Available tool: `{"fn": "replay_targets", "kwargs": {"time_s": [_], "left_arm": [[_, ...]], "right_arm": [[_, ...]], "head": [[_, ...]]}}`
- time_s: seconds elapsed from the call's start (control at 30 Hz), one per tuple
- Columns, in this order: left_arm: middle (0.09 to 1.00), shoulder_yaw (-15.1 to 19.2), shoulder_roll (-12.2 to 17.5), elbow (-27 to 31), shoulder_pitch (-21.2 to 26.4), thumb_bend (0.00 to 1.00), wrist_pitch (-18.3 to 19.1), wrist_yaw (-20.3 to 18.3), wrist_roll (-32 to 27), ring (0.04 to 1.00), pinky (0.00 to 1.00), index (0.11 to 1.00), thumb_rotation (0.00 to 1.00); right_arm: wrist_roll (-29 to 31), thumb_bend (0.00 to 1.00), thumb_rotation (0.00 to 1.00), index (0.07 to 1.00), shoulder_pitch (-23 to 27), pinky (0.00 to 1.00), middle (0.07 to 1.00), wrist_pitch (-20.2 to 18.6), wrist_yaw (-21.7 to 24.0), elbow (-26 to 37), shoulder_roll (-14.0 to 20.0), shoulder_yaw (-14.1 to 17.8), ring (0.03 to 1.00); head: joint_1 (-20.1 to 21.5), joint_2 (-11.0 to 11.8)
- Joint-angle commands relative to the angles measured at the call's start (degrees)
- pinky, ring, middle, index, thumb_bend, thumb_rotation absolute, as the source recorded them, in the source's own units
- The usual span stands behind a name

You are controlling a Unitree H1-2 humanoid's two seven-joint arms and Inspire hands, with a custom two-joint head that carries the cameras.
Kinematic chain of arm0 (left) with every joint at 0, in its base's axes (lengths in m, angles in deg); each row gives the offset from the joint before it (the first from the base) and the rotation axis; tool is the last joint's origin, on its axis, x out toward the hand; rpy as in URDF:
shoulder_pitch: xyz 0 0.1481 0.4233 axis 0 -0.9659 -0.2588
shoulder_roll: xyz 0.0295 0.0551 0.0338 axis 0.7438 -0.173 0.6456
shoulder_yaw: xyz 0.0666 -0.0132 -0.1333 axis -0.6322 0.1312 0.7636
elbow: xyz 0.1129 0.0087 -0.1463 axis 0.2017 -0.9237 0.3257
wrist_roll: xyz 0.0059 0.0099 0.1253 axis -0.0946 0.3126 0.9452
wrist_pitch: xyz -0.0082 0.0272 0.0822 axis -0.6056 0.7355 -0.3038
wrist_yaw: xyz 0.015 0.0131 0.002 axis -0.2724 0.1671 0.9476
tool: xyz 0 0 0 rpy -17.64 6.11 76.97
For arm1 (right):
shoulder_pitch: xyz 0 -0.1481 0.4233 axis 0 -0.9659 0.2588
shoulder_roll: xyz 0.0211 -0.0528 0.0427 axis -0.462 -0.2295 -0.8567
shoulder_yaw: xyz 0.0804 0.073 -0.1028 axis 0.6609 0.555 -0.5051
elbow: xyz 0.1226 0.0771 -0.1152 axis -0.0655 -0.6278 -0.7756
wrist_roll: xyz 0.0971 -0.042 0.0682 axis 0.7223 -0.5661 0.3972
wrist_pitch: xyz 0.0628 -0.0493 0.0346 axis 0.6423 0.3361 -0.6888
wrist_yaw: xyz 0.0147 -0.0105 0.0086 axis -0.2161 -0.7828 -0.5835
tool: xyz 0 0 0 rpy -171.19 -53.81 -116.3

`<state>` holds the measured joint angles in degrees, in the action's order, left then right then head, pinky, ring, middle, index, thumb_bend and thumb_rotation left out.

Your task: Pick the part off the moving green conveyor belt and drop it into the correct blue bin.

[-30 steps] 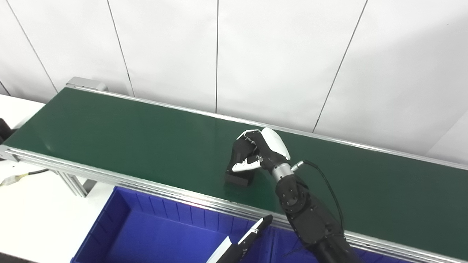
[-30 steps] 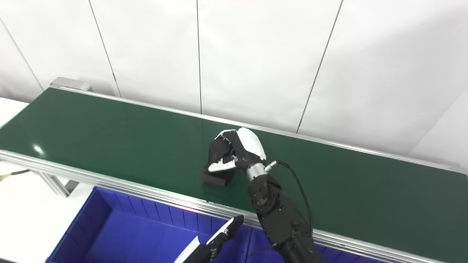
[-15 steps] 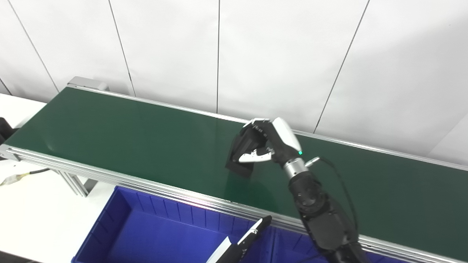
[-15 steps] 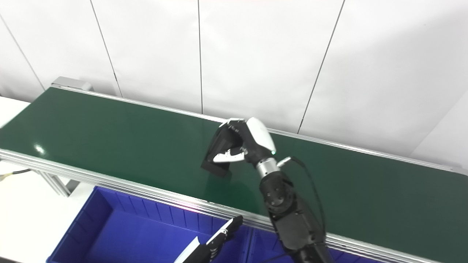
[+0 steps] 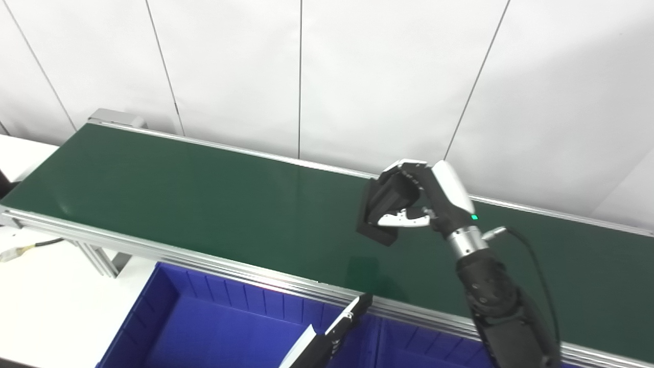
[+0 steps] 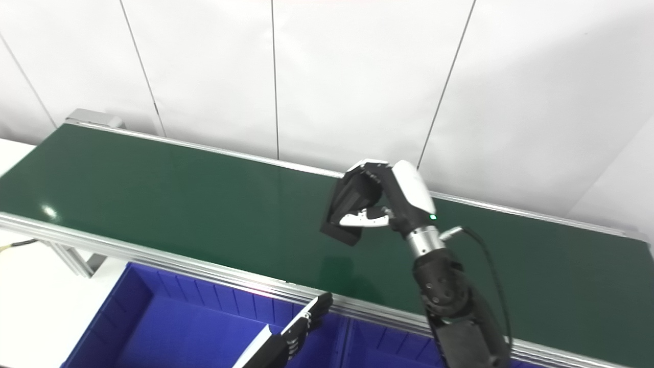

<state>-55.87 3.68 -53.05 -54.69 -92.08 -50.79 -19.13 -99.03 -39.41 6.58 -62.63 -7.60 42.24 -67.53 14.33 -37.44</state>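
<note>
My right hand (image 5: 416, 202) holds a black block-shaped part (image 5: 380, 212) in the air above the green conveyor belt (image 5: 204, 199), fingers wrapped over its top and thumb across its near face. The part's shadow falls on the belt just below it. In the right eye view the same hand (image 6: 386, 202) and part (image 6: 346, 212) sit right of the belt's middle. My left hand (image 5: 334, 335) shows only partly at the bottom edge, over the blue bin (image 5: 168, 317), fingers straight and holding nothing.
A second blue bin (image 5: 409, 350) adjoins the first on the right, below the belt's aluminium front rail (image 5: 153, 248). A white panelled wall stands behind the belt. A white table with a cable (image 5: 25, 250) lies at the left.
My right hand has lifted the black part off the belt and carried it up and to the right. The left hand has barely shifted.
</note>
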Motion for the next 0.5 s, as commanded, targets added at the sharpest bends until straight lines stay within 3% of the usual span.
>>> {"fn": "replay_targets", "kwargs": {"time_s": [0.0,0.1,0.2,0.47], "left_arm": [[1.000,0.42,0.22,2.84,0.70,0.83,-0.01,-0.48,-1.37,1.000,1.00,1.000,0.89],[1.000,1.48,1.00,4.06,1.36,0.84,1.63,-1.25,-3.53,1.000,1.00,1.000,0.90],[1.000,2.47,1.69,4.52,2.31,0.83,2.72,-1.72,-4.80,1.000,1.00,1.000,0.90],[1.000,5.01,2.58,2.20,4.92,0.85,0.52,-1.91,-6.40,1.000,1.00,1.000,0.93]], "right_arm": [[0.52,0.52,0.00,0.525,0.26,0.28,0.457,-0.61,0.77,4.47,1.05,1.20,0.384],[0.74,0.52,0.00,0.517,-1.37,0.30,0.453,-2.07,1.67,7.59,1.55,2.28,0.394],[0.10,0.52,0.00,0.520,-3.07,0.30,0.457,-4.56,2.41,10.48,1.35,3.22,0.392],[-1.27,0.52,0.00,0.515,-10.76,0.30,0.467,-9.47,4.16,20.44,2.33,5.71,0.397]], "head": [[2.05,-1.57],[6.18,-4.31],[7.78,-5.16],[10.46,-7.63]]}}
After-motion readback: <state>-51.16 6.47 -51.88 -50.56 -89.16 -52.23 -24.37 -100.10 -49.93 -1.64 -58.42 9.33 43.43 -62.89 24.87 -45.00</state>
